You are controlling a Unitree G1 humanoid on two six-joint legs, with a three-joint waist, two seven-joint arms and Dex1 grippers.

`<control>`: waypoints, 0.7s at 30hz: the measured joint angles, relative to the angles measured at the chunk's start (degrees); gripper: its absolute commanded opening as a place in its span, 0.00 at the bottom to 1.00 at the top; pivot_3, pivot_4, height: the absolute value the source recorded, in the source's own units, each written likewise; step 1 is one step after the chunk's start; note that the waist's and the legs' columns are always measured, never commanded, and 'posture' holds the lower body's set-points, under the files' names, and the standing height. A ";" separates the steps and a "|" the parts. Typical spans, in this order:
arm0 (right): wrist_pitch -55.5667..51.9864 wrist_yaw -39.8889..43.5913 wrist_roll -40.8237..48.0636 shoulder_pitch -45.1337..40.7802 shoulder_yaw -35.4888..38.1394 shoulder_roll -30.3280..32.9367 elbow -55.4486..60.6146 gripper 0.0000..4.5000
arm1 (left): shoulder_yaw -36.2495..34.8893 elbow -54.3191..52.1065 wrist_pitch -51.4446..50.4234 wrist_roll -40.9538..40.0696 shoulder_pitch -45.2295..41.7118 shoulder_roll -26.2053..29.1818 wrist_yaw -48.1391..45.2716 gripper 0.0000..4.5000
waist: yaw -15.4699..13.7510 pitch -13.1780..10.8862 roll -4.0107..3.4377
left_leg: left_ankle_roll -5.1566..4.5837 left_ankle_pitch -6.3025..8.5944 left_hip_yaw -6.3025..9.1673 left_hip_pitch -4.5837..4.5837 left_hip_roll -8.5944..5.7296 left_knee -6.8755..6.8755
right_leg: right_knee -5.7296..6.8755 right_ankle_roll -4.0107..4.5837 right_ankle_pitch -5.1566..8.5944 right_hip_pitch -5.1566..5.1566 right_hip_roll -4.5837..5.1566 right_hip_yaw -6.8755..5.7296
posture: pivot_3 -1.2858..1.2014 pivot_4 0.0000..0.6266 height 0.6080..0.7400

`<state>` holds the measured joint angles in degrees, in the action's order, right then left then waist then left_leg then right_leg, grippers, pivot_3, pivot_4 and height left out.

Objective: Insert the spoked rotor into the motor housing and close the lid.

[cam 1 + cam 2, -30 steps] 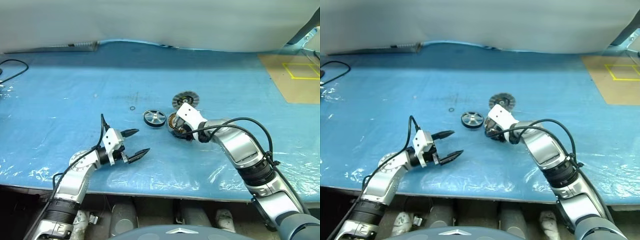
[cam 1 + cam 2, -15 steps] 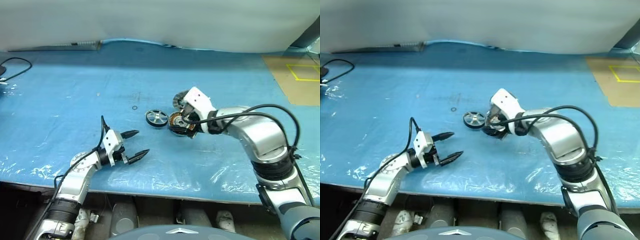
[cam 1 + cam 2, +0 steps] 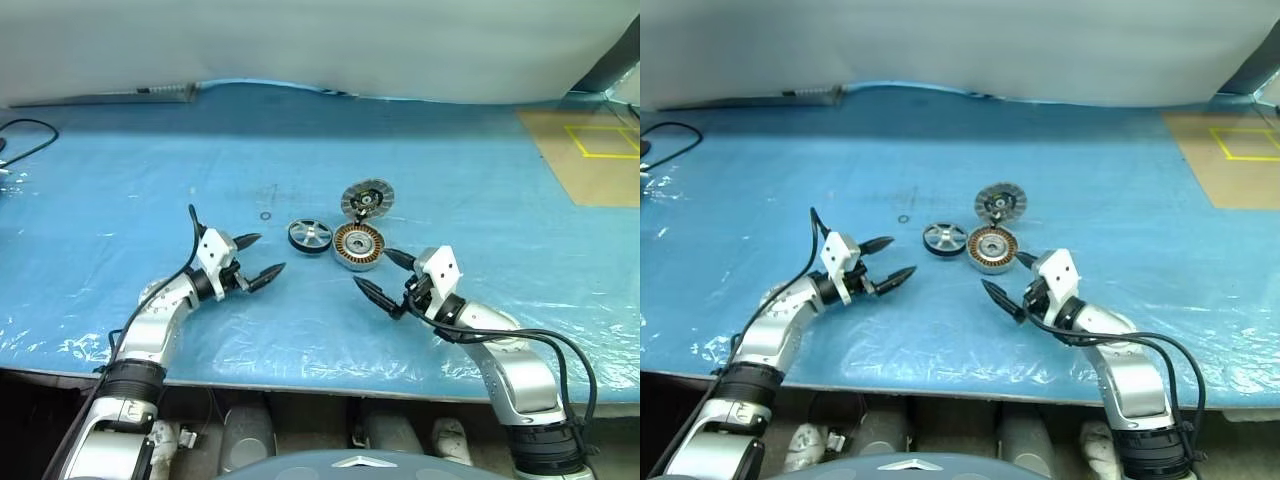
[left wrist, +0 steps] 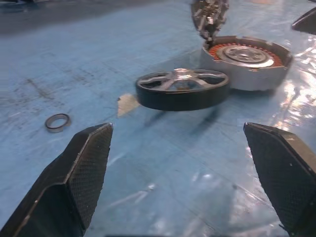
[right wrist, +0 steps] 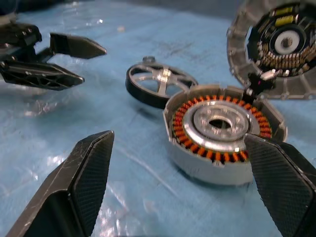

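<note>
A blue-covered bench (image 3: 120, 180) carries three parts close together at its middle; left end effector (image 3: 258, 257) and right end effector (image 3: 378, 273) both gape wide, empty; motor housing (image 3: 358, 245) open; spoked rotor (image 3: 310, 235) beside it, uninserted; lid (image 3: 368, 197) just behind, off; no readable writing.

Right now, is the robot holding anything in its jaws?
No. The left gripper and right gripper are both open and empty; the spoked rotor lies free on the table.
</note>
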<state>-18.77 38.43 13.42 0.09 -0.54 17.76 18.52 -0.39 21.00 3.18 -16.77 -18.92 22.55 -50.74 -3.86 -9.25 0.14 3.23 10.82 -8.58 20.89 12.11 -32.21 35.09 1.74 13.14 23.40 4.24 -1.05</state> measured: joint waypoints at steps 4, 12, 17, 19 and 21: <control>4.74 -0.60 -0.11 -0.27 -0.48 -0.99 -1.67 0.99 | -1.80 10.76 -0.81 1.11 -8.72 0.28 2.23 1.00 | -0.24 0.01 0.02 | 0.00 -0.01 0.05 0.15 -0.10 -0.02 | -0.16 -0.01 -0.02 -0.04 0.05 -0.01 | 0.52 0.24 1.00; 10.13 -1.23 -3.06 0.21 -2.97 -0.31 -5.44 0.99 | -1.84 33.10 4.84 7.63 -23.97 -0.55 8.32 1.00 | -0.23 0.00 0.03 | 0.00 -0.01 0.17 0.24 -0.13 0.06 | -0.29 -0.24 -0.15 -0.05 0.05 -0.15 | 0.52 0.24 1.00; 10.83 -1.48 -3.07 0.21 -3.31 -0.32 -5.62 0.99 | -1.35 41.95 7.21 10.64 -28.49 -2.45 9.07 1.00 | -0.27 -0.01 0.05 | 0.00 -0.01 0.17 0.23 -0.13 0.04 | -0.29 -0.22 -0.14 -0.08 0.07 -0.14 | 0.52 0.24 1.00; 10.85 -1.63 -3.08 0.21 -3.56 -0.28 -5.66 0.99 | -1.12 44.66 7.81 11.79 -29.43 -3.05 9.32 1.00 | -0.30 -0.02 0.05 | 0.00 -0.01 0.18 0.23 -0.13 0.04 | -0.29 -0.22 -0.14 -0.08 0.06 -0.16 | 0.52 0.24 1.00; 10.86 -1.72 -3.08 0.21 -3.69 -0.26 -5.66 0.99 | -0.31 46.45 8.42 13.24 -30.00 -3.45 10.03 1.00 | -0.36 -0.02 0.06 | 0.00 -0.01 0.18 0.24 -0.13 0.04 | -0.30 -0.23 -0.15 -0.08 0.07 -0.16 | 0.52 0.24 1.00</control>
<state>-7.92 36.71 10.35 0.30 -4.23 17.50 12.86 -0.71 67.44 11.60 -3.53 -48.92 19.10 -40.71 -4.22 -9.27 0.20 3.23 10.81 -8.39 21.13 11.98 -32.17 34.79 1.51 12.99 23.32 4.31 -1.20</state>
